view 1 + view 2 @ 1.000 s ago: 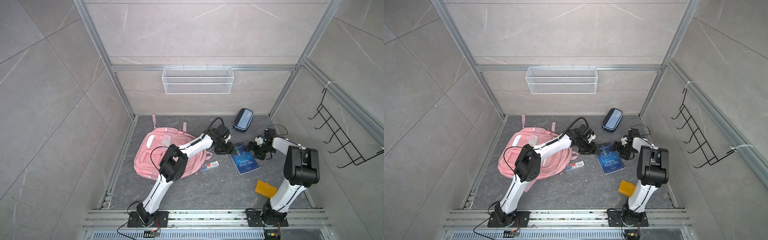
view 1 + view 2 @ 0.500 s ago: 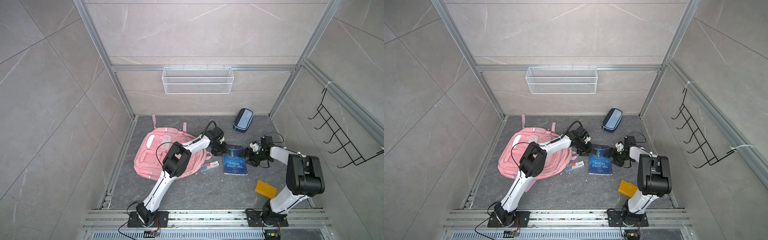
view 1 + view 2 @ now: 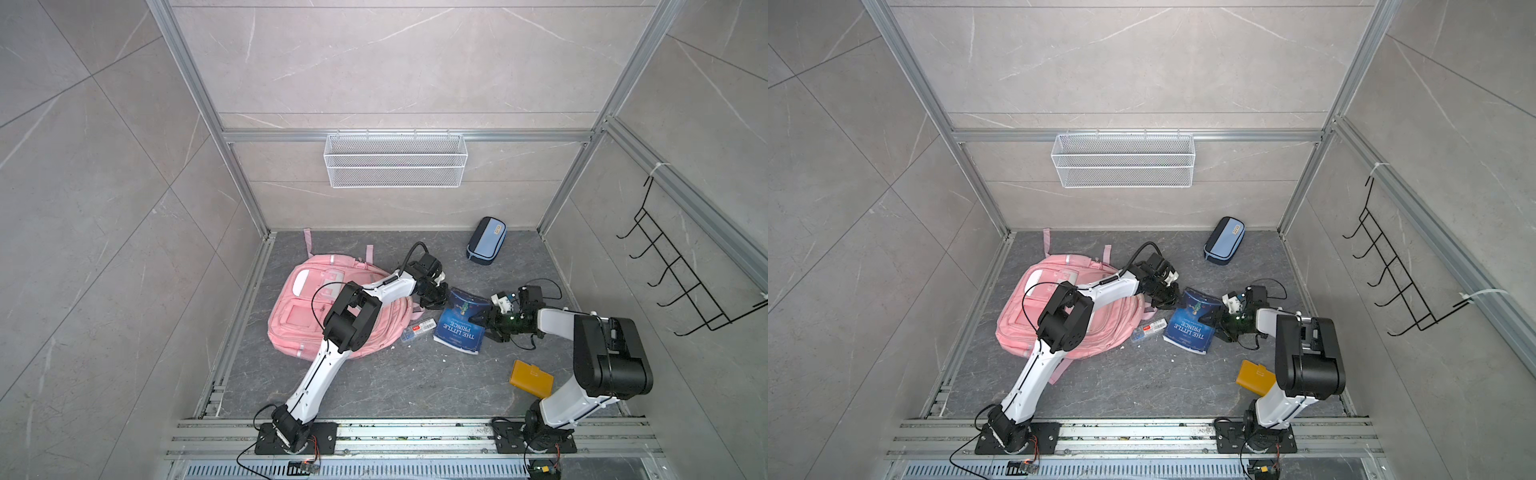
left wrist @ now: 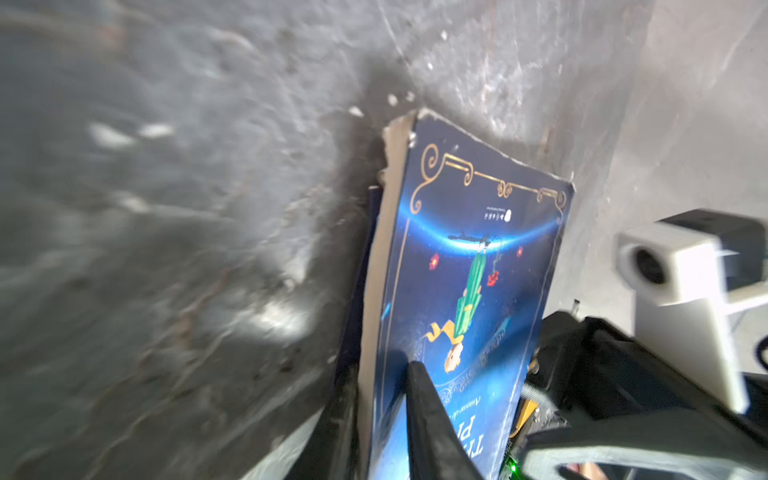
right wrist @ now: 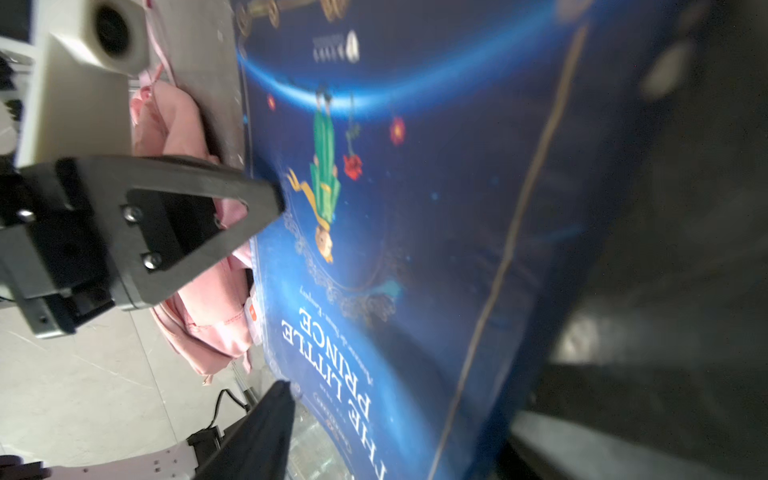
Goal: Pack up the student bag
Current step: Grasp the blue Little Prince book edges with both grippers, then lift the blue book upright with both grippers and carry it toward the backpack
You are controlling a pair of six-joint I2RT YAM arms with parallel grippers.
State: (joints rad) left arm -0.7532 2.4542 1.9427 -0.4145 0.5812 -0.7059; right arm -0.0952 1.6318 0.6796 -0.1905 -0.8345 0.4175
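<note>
Pink bag (image 3: 299, 307) lay flat on the floor's (image 3: 374, 386) left, front up, long axis left-to-right, straps toward the back wall (image 3: 395, 83)! Left arm (image 3: 353, 320) stretched over it, left gripper (image 3: 438, 302) pinching the book (image 3: 459, 328) by its edge. Right arm (image 3: 602, 357) bent low, right gripper (image 3: 484, 322) astride the opposite edge, jaws spread. Beyond sat the case (image 3: 486, 245).

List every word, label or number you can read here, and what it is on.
"THE LITTLE PRINCE": cover of the blue book.
Small print and logo on that cover: too blurred to read.
Red-and-white label on the clear case: too small.
Yellow patch on the pencil case: too small.
</note>
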